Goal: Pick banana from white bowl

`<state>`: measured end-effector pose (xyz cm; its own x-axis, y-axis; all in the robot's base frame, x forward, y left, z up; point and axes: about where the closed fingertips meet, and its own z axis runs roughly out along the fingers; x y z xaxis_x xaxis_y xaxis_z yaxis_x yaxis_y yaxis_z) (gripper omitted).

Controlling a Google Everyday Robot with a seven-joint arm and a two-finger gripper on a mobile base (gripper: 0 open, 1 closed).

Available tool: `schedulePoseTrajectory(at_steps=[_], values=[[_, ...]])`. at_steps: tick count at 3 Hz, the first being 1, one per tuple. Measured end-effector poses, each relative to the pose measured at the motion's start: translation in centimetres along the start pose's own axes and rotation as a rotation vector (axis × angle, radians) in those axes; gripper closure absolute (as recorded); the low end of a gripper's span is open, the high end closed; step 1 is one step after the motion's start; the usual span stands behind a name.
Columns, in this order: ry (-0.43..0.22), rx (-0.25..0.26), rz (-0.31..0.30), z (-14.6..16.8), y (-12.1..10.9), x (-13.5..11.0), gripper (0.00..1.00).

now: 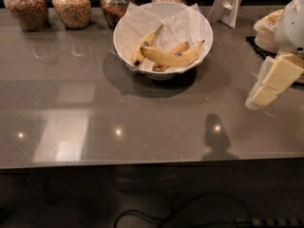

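The white bowl (124,41), lined with crumpled white paper, stands at the back middle of the grey counter. In it lies the long, curved yellow banana (172,57), with a smaller banana (145,43) to its left and a short orange-tinted piece (178,47) behind it. My gripper (264,95), with cream-coloured fingers, hangs over the counter at the right edge of the view. It is well to the right of the bowl, apart from it, and holds nothing.
Several glass jars of grains (71,6) line the back left edge. A white stand (229,4) is behind the bowl on the right. Stacked cream bowls (267,31) sit on a black mat at the far right, behind the arm.
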<state>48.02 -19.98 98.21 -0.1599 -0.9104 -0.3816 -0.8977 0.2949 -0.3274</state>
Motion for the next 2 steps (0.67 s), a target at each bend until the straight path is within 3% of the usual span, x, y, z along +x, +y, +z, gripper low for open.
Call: schedulePoseTrajectory(at_steps=[2], values=[[-0.22,0.061,-0.04,3.3,-6.7,-4.3,0.0]])
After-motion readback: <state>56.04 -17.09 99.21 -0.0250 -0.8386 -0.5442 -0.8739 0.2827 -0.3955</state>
